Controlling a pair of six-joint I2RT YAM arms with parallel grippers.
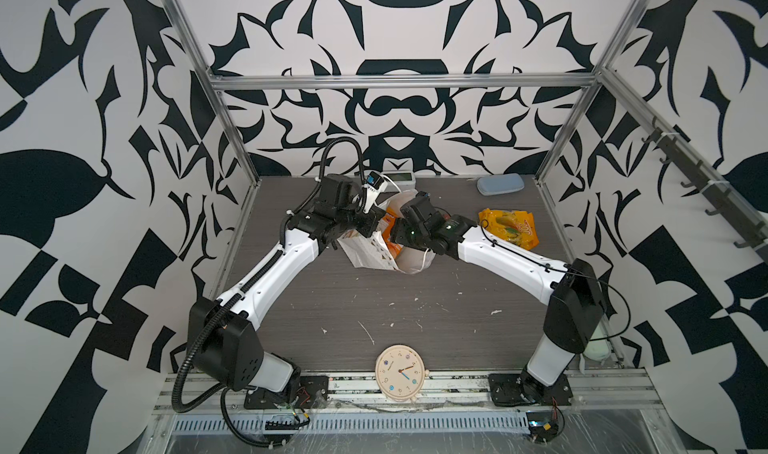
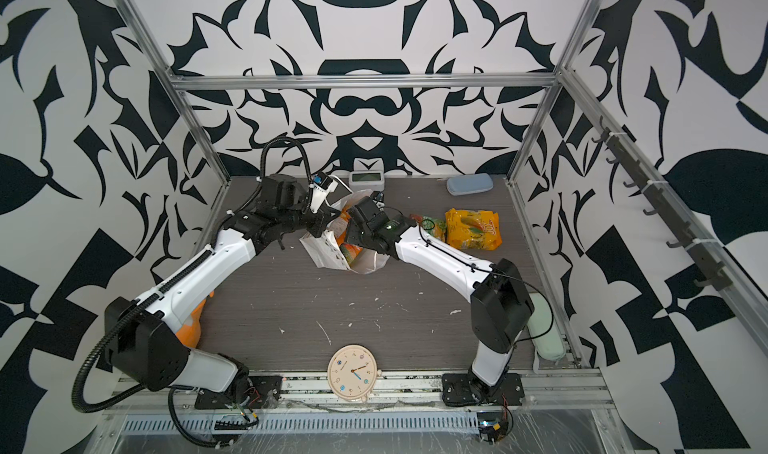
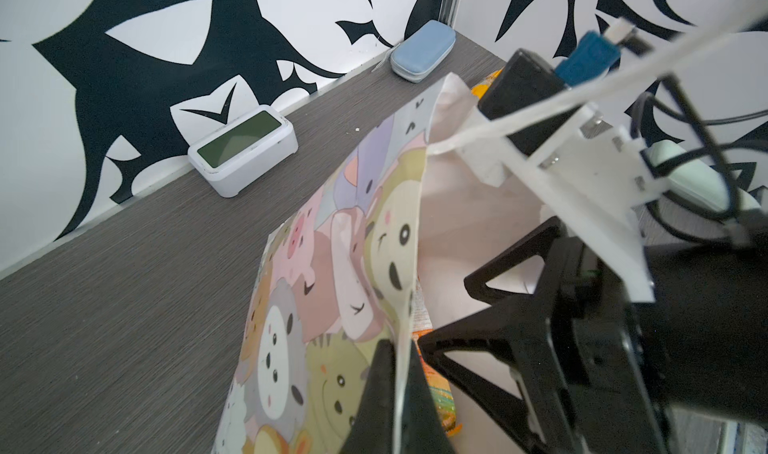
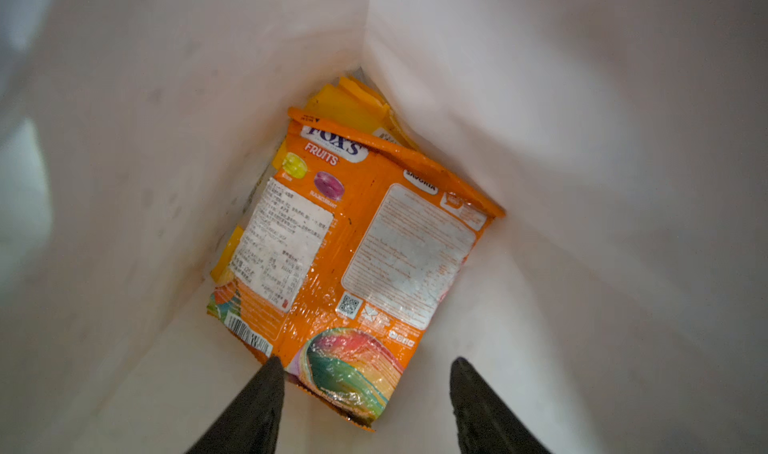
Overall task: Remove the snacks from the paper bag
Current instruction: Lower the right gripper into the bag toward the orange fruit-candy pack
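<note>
Now: left hand [image 3: 399, 356] clamped on paper bag [image 3: 332, 264] rim; right hand [image 4: 366, 362] inside bag, jaws apart over orange FOX'S packet [image 4: 365, 231], not gripping. Yellow packet [image 1: 509, 227] lying out on surface [image 1: 374, 306].

Both top views high over the table [image 1: 353, 298], left wrist beside paper bag [image 3: 324, 264], right wrist inside

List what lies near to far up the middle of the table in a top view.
Round cream analogue clock → white paper bag with cartoon animal faces → white digital clock with green display.
</note>
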